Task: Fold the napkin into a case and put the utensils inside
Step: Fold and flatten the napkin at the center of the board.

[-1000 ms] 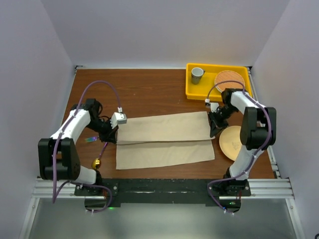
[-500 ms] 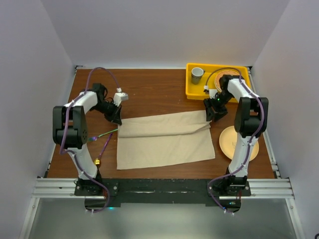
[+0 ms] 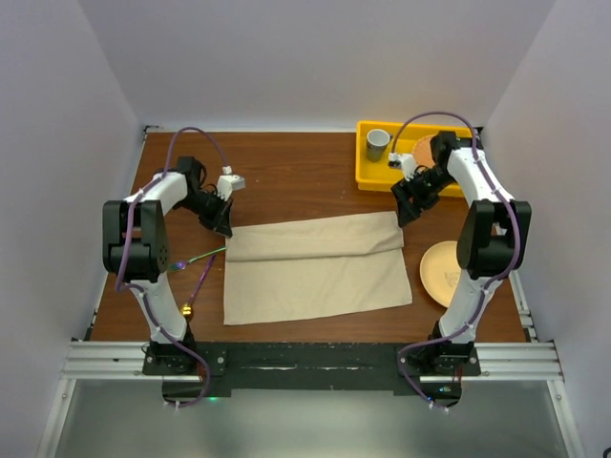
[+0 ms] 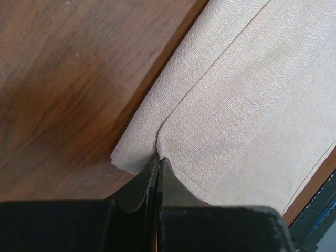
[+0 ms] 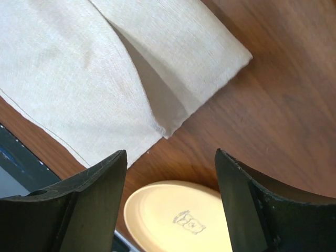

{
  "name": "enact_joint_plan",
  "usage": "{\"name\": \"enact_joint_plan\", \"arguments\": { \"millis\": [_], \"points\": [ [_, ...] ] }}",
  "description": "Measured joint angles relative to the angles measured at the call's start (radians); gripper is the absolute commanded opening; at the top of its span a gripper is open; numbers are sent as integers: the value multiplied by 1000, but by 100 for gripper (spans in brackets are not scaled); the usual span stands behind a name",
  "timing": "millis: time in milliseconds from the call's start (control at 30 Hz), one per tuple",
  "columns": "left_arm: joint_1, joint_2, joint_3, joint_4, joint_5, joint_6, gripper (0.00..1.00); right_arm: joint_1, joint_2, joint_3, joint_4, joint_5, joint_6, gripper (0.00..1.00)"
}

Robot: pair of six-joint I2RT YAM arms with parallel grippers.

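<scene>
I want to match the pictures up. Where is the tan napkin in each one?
Top external: the napkin lies folded, mid-picture.
Left wrist: the napkin fills the right side, corner at bottom centre.
Right wrist: the napkin fills the upper left.
Shared landmark: the brown wooden table.

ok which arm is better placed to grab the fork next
Left: the fork lies just left of the napkin, near the left gripper, though that is shut on a corner; the right gripper is open but across the napkin.
</scene>
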Motion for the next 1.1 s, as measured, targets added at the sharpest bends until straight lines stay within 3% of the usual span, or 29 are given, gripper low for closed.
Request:
{"name": "enact_joint_plan", "arguments": {
  "millis": [467, 500, 767, 1100],
  "points": [
    [0, 1, 11, -2, -16, 0, 0, 12, 151, 74, -49, -102, -191, 62],
    [0, 1, 11, -2, -17, 0, 0, 14, 150, 65, -55, -103, -201, 60],
    [-4, -2, 6, 2, -10, -12, 0, 33, 148, -24, -44, -99, -218, 3],
    [-135, -43, -84, 53, -112, -71, 0, 138, 101, -219, 142, 5, -128, 0]
  ]
}}
